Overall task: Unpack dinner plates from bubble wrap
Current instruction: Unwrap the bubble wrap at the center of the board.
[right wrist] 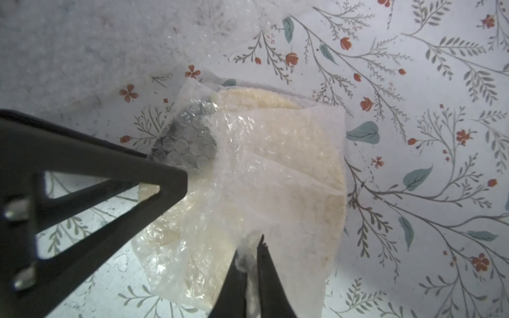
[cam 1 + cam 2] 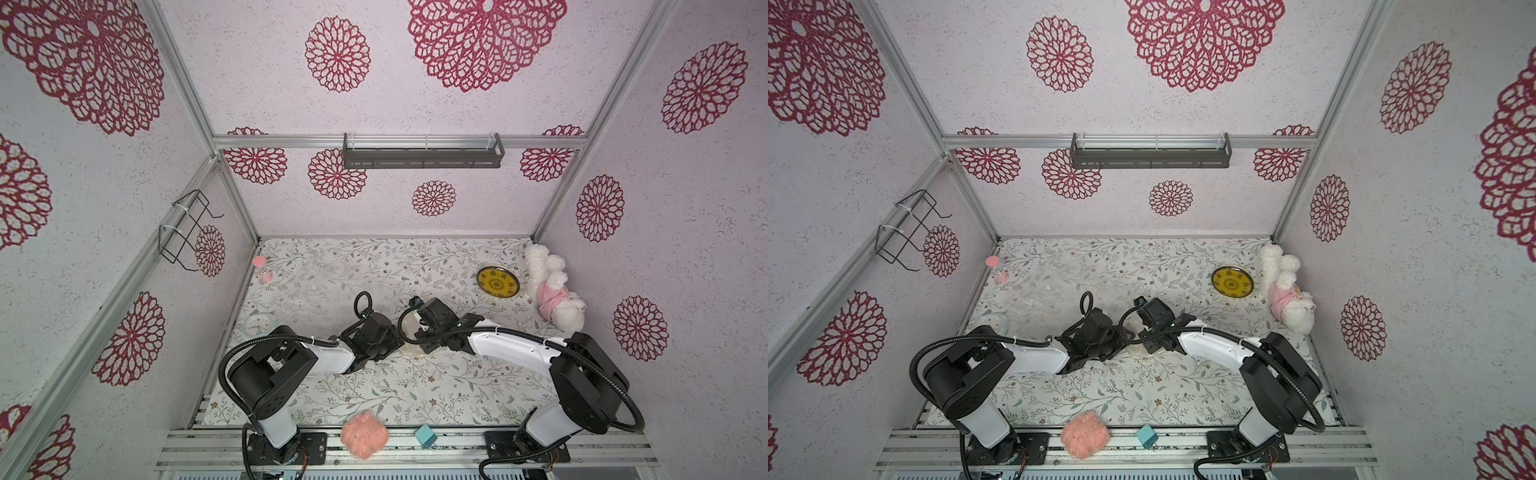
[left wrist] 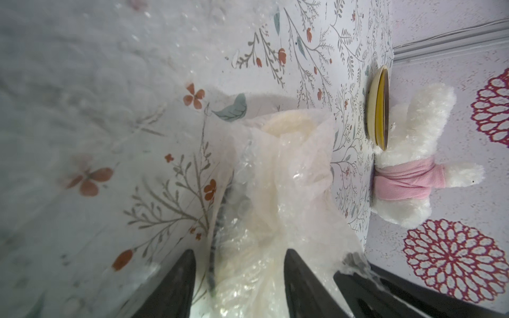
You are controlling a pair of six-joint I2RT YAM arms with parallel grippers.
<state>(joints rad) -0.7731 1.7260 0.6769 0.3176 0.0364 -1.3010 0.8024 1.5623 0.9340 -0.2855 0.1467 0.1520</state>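
Your cream dinner plate (image 1: 256, 97) lies mid-desk (image 2: 415, 386) between the two arms, swathed in bubble wrap (image 1: 275, 192). Your right claw (image 1: 249, 247) is pinched tight on a fold of that wrap. Your left claw (image 3: 239, 275) stands parted, its jaws straddling the bundle's left side without clamping it. The yellow plate (image 2: 497, 282) sits bare at far right, just beside a white plush toy (image 2: 548, 291). A loose wrap sheet (image 2: 316, 286) lies far left.

Two dinner plates (image 2: 497, 282), one clock (image 2: 258, 324), one plush toy (image 2: 552, 291).
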